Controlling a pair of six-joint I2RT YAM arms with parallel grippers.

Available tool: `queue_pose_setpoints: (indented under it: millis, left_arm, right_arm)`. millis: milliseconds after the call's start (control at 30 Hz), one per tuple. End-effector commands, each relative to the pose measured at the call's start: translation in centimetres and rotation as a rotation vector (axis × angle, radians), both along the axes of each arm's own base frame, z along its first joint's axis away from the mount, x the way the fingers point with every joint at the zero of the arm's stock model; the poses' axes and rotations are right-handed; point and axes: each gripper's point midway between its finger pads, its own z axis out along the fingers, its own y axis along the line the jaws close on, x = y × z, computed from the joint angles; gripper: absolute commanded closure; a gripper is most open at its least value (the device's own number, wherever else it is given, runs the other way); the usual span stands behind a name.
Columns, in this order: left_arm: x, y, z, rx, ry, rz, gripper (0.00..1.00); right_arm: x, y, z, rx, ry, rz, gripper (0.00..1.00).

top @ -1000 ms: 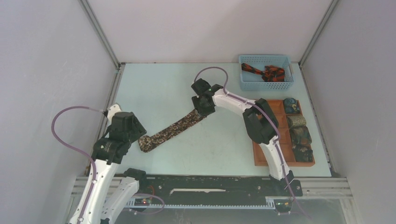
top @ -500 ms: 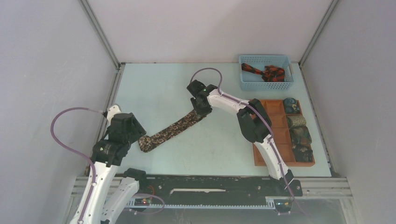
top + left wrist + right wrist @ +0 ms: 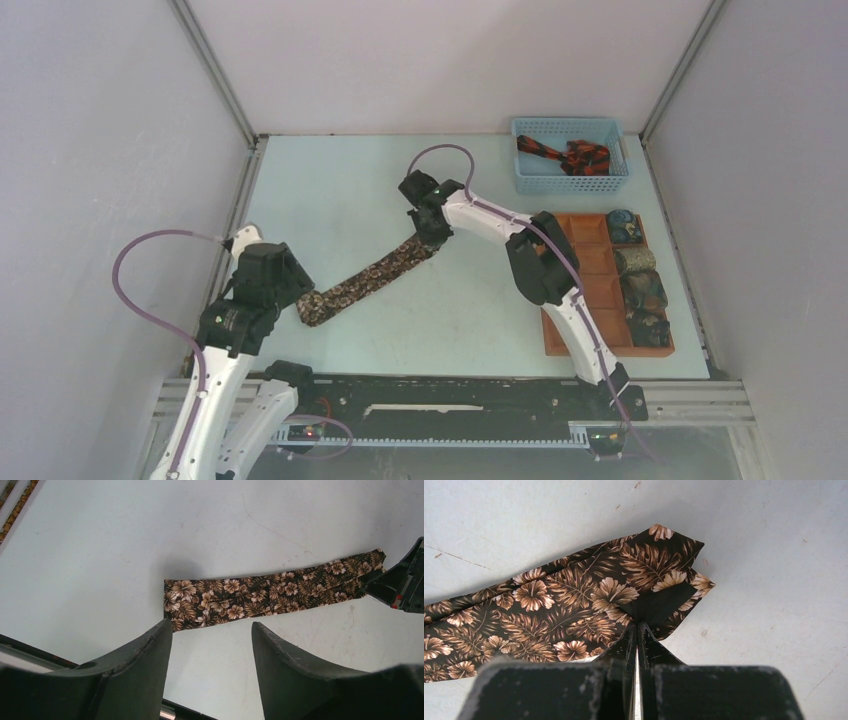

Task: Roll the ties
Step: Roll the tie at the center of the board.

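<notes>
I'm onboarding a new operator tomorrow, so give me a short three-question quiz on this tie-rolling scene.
1. True or false: the left end effector grips the brown floral tie.
2. The black and red-orange tie lies in: A the blue basket; B the left end effector; C the right end effector.
3. Fill in: the ____ end effector is shut on the brown floral tie's pointed end.
Key: 1 false, it is open and apart from the tie; 2 A; 3 right.
</notes>
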Motion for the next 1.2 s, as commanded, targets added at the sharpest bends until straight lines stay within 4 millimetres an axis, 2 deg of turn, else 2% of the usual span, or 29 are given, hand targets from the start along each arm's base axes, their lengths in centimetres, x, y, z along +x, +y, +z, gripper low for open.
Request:
queue_pose_setpoints:
  millis: [0, 267, 300, 333, 533, 633, 700, 767, 867, 933, 1033, 1167]
  left_arm:
    - [0.5, -0.5, 0.3, -0.005, -0.02, -0.041, 0.35]
    - [0.9, -1.5, -0.1, -0.027, 0.004, -0.095, 0.37]
    - [1.0, -1.6, -0.3, -0.03, 0.01, -0.1, 0.37]
    - [1.0, -1.7, -0.4, -0.033, 0.017, -0.104, 0.37]
    - [1.6, -3.3, -2.4, -0.105, 0.073, -0.126, 0.38]
    - [1.8, -3.6, -3.7, -0.142, 0.099, -0.095, 0.39]
    - [2.1, -4.0, -4.6, -0.172, 0.097, -0.076, 0.4]
    - [2.4, -4.0, -5.4, -0.187, 0.096, -0.056, 0.4]
    - [2.7, -3.8, -6.7, -0.184, 0.102, -0.027, 0.43]
    - [2.8, -3.6, -7.2, -0.176, 0.109, -0.014, 0.45]
    - [2.9, -3.1, -7.2, -0.167, 0.1, 0.02, 0.47]
    - [4.7, -1.7, -5.1, -0.083, 0.065, 0.045, 0.45]
  right_arm:
    - [-0.5, -2.6, -0.6, -0.022, 0.036, -0.035, 1.0]
    - [1.2, -7.4, 0.1, -0.007, 0.048, -0.107, 1.0]
    - [2.0, -7.6, 0.3, 0.012, 0.03, -0.116, 1.0]
    - [1.7, -8.5, 0.4, -0.002, 0.051, -0.125, 1.0]
    - [2.3, -11.7, 0.9, -0.038, 0.05, -0.159, 1.0]
    - [2.2, -12.1, 1.5, -0.046, 0.047, -0.158, 0.86]
    - [2.2, -12.0, 2.5, -0.045, 0.029, -0.156, 0.75]
    - [2.3, -12.0, 4.2, -0.042, 0.0, -0.164, 0.69]
    - [2.1, -11.1, 7.0, -0.02, -0.037, -0.162, 0.67]
    - [1.6, -9.4, 8.6, 0.028, -0.056, -0.136, 0.67]
    - [-0.3, -4.5, 10.6, 0.202, -0.024, -0.039, 0.67]
    - [-3.9, 2.0, 11.8, 0.414, 0.019, 0.097, 0.7]
